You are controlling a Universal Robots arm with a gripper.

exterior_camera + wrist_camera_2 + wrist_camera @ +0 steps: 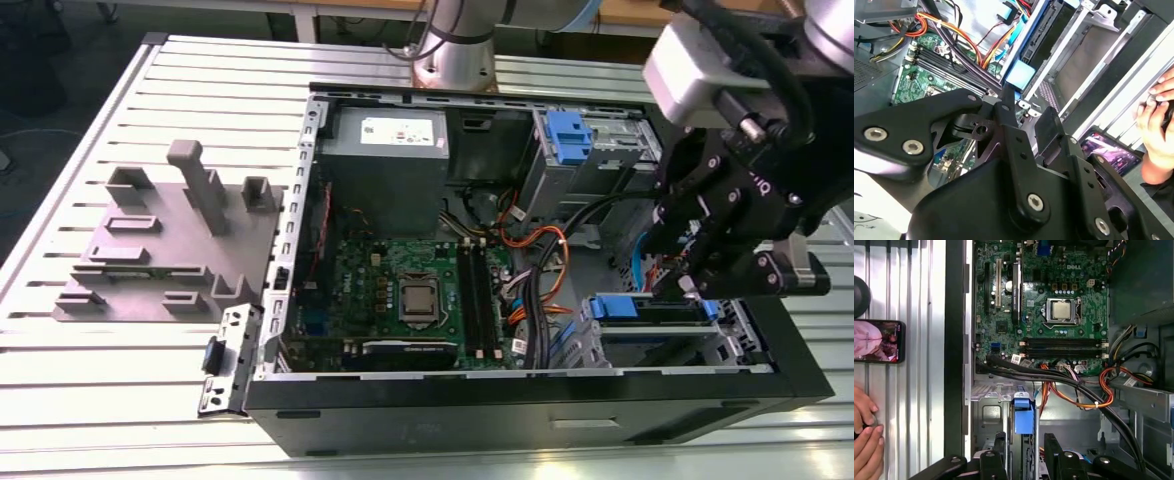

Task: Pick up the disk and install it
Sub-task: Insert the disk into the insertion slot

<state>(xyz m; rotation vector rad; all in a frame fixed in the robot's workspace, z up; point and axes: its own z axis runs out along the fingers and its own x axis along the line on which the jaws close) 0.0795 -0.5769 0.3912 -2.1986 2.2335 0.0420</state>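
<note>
Mostly hidden, edge-on in the computer case's (pixel 534 402) drive cage (pixel 657 350) at the exterior view's four o'clock, the disk (pixel 1023 416) sits between the gripper's (pixel 1025 437) clamped fingers.

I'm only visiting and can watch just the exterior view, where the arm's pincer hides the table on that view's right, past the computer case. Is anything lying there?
Observer: Not that I can see. In the first wrist view a phone with a lit screen lies flat on the slatted table, but off the case's near side.
Visitor: Is anybody near it?
Observer: A person's hand is over the table, close beside the phone.
</note>
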